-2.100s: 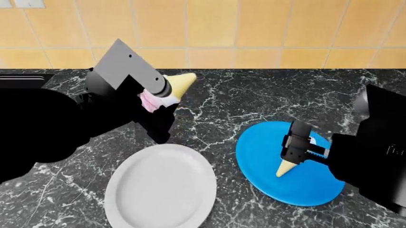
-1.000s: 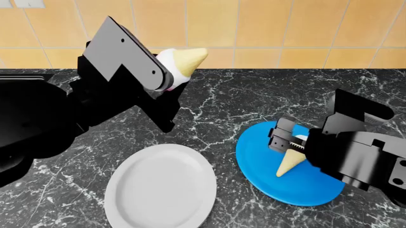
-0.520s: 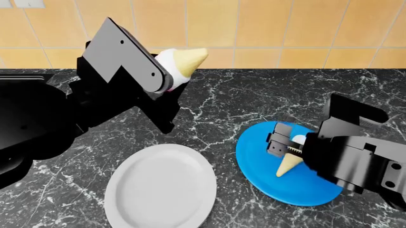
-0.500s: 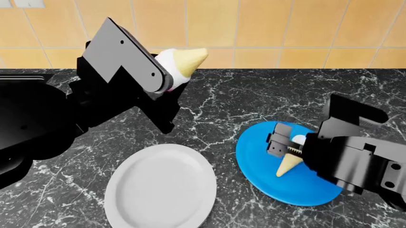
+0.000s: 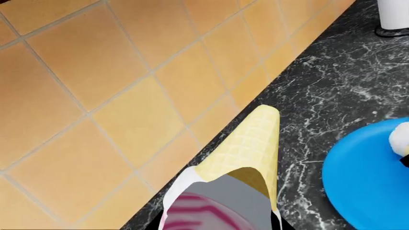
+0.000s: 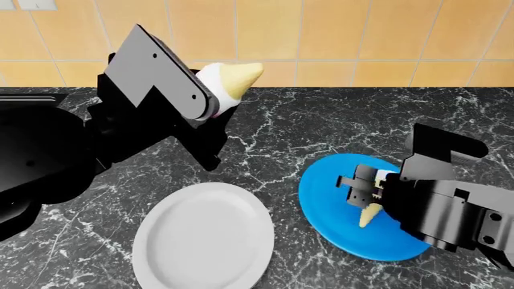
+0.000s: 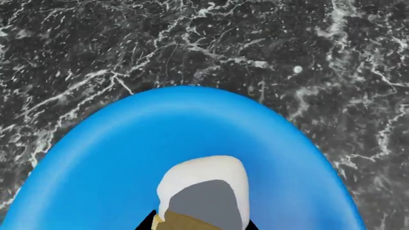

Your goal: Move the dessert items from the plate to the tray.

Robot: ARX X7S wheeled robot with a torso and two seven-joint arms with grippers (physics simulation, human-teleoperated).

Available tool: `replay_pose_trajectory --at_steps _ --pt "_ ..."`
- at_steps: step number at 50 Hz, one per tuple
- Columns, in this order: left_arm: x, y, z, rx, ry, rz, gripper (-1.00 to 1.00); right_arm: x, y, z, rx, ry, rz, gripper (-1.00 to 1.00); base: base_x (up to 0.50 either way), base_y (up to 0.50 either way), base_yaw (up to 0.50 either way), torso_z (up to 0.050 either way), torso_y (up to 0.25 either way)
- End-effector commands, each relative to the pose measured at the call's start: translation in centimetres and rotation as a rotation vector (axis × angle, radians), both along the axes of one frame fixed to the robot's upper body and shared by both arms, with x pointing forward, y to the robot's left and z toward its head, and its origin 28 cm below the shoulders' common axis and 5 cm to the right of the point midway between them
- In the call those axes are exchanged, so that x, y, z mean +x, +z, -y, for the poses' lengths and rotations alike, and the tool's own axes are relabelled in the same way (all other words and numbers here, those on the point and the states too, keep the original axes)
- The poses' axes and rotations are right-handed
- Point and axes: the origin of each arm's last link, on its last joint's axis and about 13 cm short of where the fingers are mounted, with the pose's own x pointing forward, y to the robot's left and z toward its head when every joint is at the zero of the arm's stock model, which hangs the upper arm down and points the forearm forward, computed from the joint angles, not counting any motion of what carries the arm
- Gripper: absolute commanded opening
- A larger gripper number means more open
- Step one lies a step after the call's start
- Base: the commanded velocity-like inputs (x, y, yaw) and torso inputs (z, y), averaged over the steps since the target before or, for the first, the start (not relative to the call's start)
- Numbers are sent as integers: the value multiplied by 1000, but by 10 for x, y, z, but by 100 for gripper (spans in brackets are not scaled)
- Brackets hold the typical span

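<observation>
The right hand (image 6: 359, 191) has now clamped the white-scoop cone (image 6: 369, 212) on the blue plate (image 6: 321, 198); the left hand (image 6: 210, 99) still holds the pink-scoop cone (image 6: 233, 78) raised, ready for transfer.

over the last two seconds i've lifted my left gripper (image 6: 210, 96) off the counter (image 6: 289, 132) until the short cone (image 6: 233, 79) shows against the wall tiles (image 6: 337, 36). my right gripper (image 6: 359, 188) swung round over the blue plate (image 6: 325, 198) and has closed on the longer cone (image 6: 369, 214), whose tip has turned from slanting toward the white plate (image 6: 201, 235) to pointing nearly straight at me
</observation>
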Motion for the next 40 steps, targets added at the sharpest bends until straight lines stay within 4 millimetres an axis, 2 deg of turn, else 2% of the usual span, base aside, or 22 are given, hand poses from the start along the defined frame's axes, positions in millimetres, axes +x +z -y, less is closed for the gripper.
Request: replay_pose_trajectory --at_steps 1,4,14,19,23,27,36,40 --pt "1 1 0 -8 13 6 -100 -4 7 -2 -16 30 40 -100 0 0 0 0 0" --pt "0 1 0 4 15 8 -100 -5 13 -2 -15 36 68 -100 0 0 0 0 0" --pt "1 3 0 2 14 6 -100 -8 34 -3 -1 55 174 -100 0 0 0 -25 246" --pt "-1 3 1 -4 15 20 -100 -3 46 0 -41 97 461 -100 0 0 0 -25 250" --pt "-4 7 3 -3 26 82 -100 5 44 6 -98 137 639 -100 0 0 0 -18 188" --pt "-9 11 7 -1 37 133 -100 3 42 8 -174 201 772 -100 0 0 0 0 0" --pt "-11 10 11 6 33 158 -100 -1 51 11 -196 213 878 -100 0 0 0 0 13" --pt "-10 11 9 6 74 158 -100 -4 50 10 -250 219 954 -100 0 0 0 45 117"
